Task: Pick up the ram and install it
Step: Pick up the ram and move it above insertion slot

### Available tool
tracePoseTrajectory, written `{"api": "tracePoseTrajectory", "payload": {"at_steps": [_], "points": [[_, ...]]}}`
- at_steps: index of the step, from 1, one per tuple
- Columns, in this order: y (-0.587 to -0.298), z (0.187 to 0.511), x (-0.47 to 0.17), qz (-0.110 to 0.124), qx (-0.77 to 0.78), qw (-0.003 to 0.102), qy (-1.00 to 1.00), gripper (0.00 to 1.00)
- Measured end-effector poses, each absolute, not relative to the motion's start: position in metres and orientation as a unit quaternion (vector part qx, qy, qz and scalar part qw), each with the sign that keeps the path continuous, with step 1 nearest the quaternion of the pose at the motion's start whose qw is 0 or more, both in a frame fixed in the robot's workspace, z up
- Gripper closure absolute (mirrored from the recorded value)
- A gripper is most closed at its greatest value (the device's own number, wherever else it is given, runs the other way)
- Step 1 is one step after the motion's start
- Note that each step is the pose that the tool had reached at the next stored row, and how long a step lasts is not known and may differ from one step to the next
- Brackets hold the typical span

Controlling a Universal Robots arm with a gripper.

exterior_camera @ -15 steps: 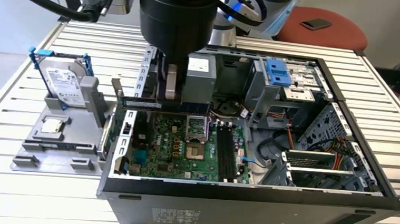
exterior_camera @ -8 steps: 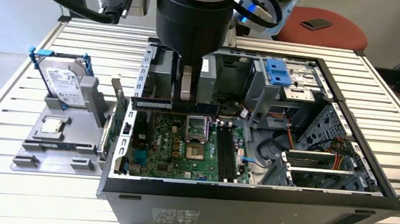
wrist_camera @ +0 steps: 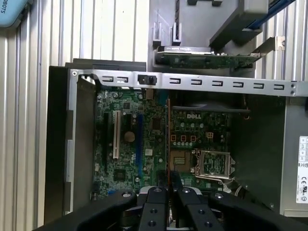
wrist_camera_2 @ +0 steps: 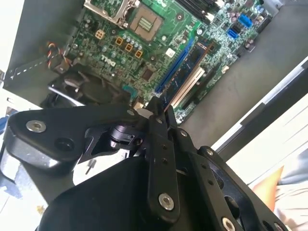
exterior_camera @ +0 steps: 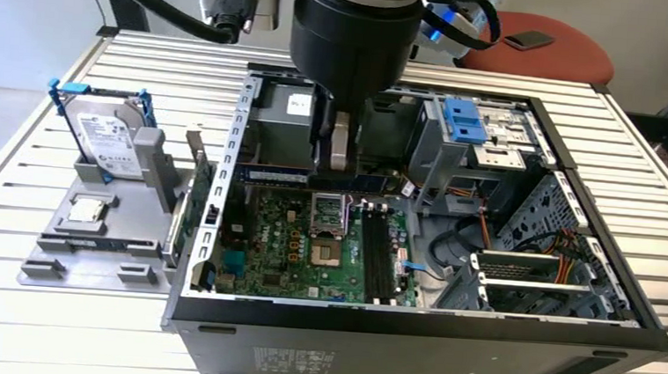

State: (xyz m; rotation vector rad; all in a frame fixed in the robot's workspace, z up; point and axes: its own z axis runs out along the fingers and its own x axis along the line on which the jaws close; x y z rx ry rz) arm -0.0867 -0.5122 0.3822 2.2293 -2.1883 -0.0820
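Metal slat table (exterior_camera: pixel 66 327) under an open PC case (exterior_camera: pixel 417 343), red chair (exterior_camera: pixel 555 52) behind. Pinched tight in the gripper (exterior_camera: pixel 341 168) above the motherboard (exterior_camera: pixel 284 236): the ram (exterior_camera: pixel 276 176), on edge, running from the exterior view's left to right.

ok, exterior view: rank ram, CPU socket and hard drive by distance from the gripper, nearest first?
1. ram: held in the gripper, inside the case.
2. CPU socket: on the motherboard, in the case.
3. hard drive: outside the case, on the exterior view's left.
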Motion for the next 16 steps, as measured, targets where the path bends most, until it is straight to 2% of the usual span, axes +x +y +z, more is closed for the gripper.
{"api": "tracePoseTrajectory", "payload": {"at_steps": [16], "points": [[-0.512, 0.382, -0.049, -0.028, 0.713, 0.011, -0.700, 1.00]]}}
